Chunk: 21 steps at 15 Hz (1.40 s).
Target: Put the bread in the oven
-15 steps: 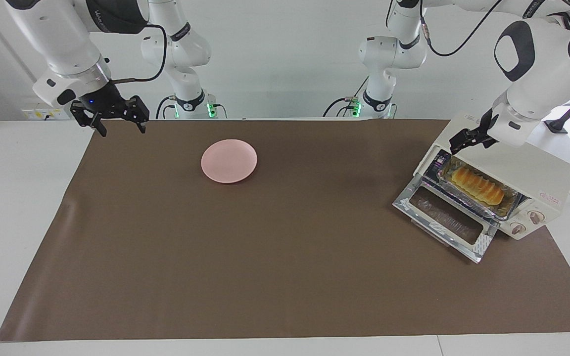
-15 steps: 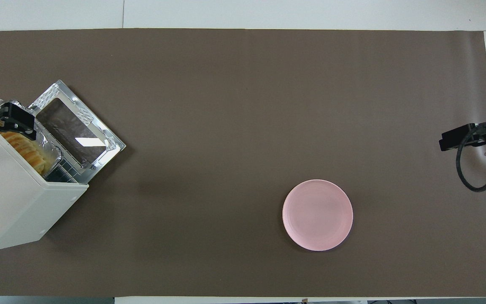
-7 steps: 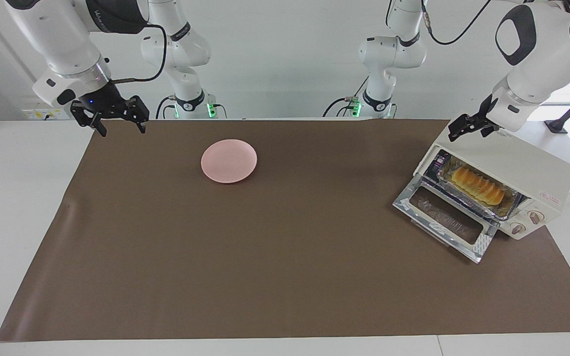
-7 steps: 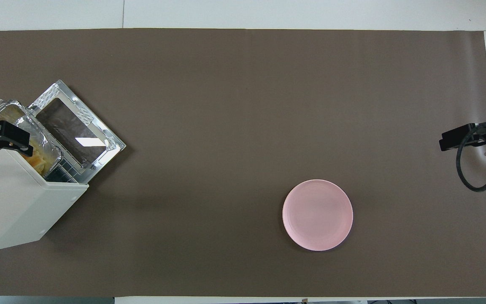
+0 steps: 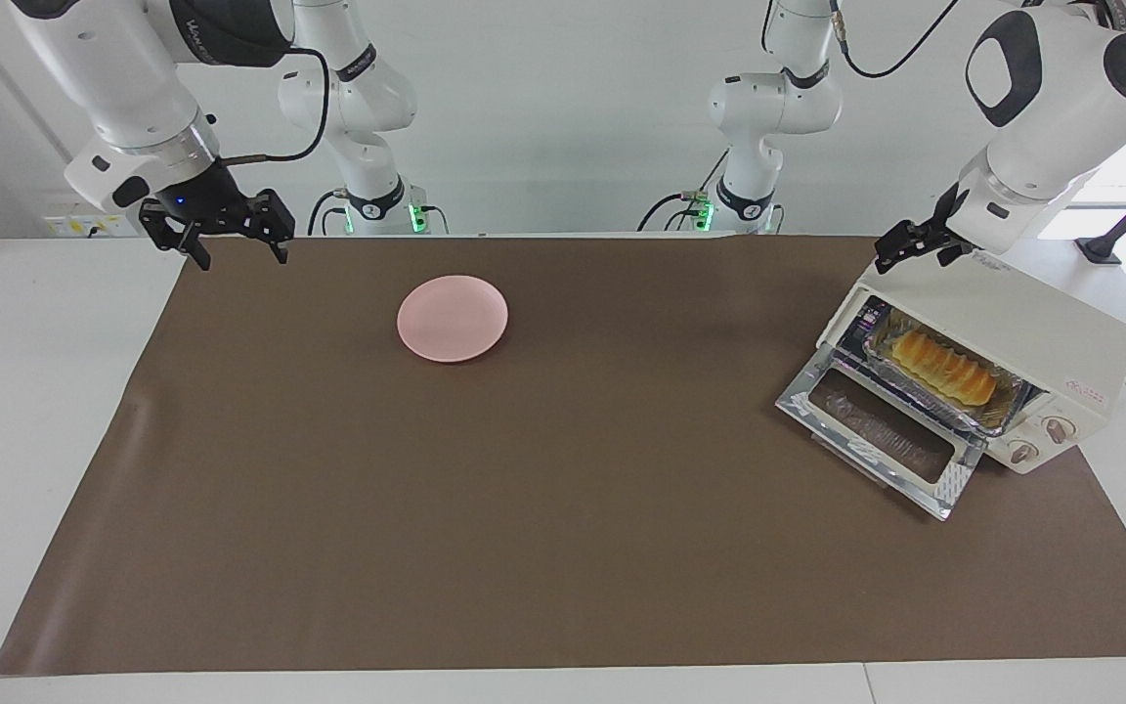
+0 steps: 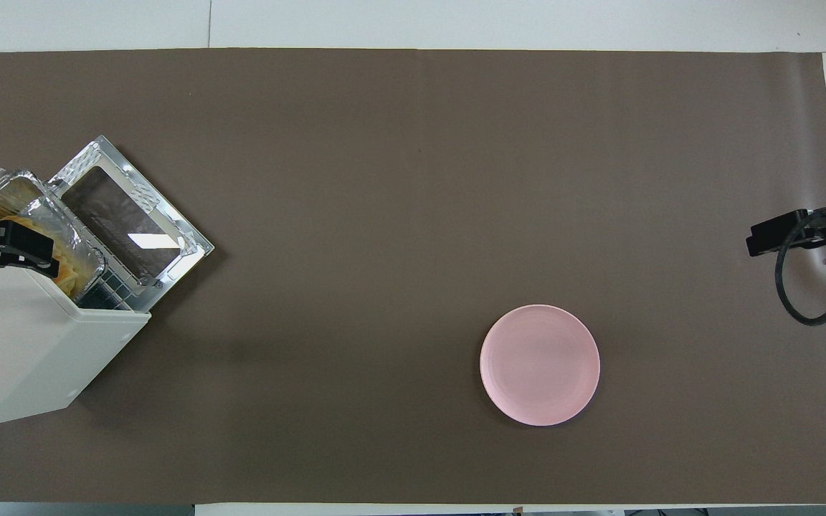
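While the bread [image 5: 943, 366] lies in its foil tray [image 5: 1008, 416] inside the oven [image 5: 1032, 328], the left gripper [image 5: 905, 246] hangs open and empty above the oven's top; the right gripper [image 5: 231, 240] waits open. From overhead, the door [image 6: 133, 222] lies dropped open, so I'd say shutting it comes next.

two glossy white arms with black joint bands, black two-finger grippers, looped black cables; green lights at both bases, upper centre.
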{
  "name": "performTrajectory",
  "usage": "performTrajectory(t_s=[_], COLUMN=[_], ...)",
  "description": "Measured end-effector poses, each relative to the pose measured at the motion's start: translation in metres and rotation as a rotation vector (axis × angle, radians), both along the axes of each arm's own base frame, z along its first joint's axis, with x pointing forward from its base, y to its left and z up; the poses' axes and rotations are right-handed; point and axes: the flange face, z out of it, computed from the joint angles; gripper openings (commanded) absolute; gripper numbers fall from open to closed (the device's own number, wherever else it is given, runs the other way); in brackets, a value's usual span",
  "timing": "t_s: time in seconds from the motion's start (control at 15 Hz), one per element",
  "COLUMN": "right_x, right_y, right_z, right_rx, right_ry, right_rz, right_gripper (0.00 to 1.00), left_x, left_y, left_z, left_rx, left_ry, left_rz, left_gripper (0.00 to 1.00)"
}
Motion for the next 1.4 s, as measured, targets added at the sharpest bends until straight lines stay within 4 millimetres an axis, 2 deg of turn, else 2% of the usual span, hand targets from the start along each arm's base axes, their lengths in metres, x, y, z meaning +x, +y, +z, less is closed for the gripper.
performTrajectory(t_s=[0.47, 0.8, 1.14, 1.4], right_x=[0.0, 0.0, 0.0, 0.0], right_y=[0.0, 0.0, 0.0, 0.0], right_z=[0.0, 0.0, 0.0, 0.0], right_rx=[0.0, 0.0, 0.0, 0.0], right_ry=[0.0, 0.0, 0.0, 0.0], right_rz=[0.0, 0.0, 0.0, 0.0], right_gripper=[1.0, 1.0, 1.0, 1.0], left_x=[0.007, 0.008, 0.008, 0.009], left_y=[-0.007, -0.015, -0.046, -0.043], left_z=[0.005, 0.02, 0.031, 0.034], left_rx=[0.0, 0.0, 0.001, 0.002], left_ry=[-0.061, -0.09, -0.113, -0.12], left_rz=[-0.015, -0.029, -0.089, -0.083], left_gripper=[1.0, 1.0, 1.0, 1.0])
